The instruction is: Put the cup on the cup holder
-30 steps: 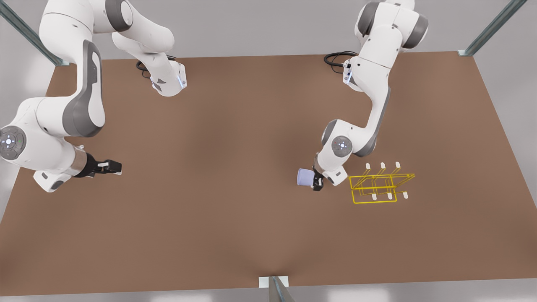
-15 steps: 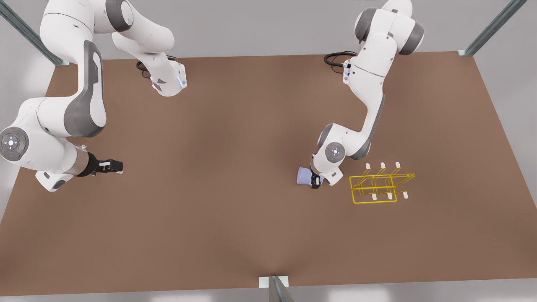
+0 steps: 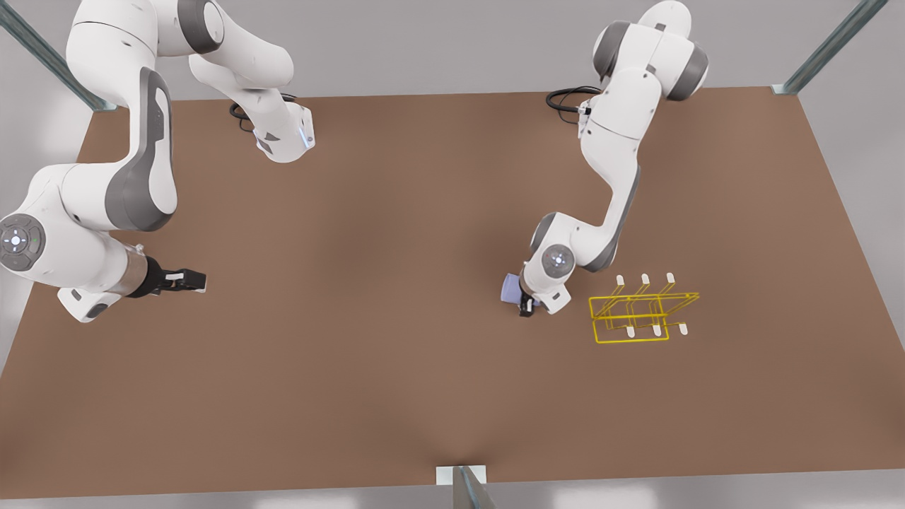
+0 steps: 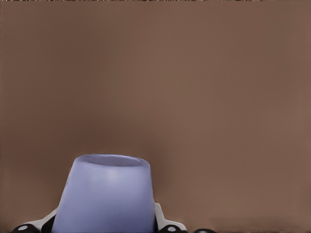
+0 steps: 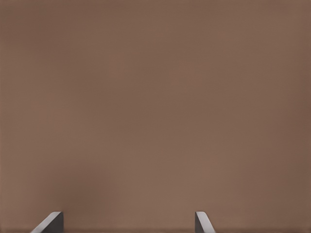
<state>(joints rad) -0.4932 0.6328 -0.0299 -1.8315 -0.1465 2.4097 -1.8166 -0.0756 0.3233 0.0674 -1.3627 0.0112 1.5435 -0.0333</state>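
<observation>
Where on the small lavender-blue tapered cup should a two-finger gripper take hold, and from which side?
Grip the small lavender-blue tapered cup across its smooth side wall, one finger on each flank; it has no handle. The left gripper already straddles it this way, coming from the side of the yellow wire-frame cup holder. The narrowing wall may slip, so seat the fingers well. The right gripper waits, open, apart.

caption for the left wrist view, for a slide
Left gripper around the lavender cup, brown table beyond.
</observation>
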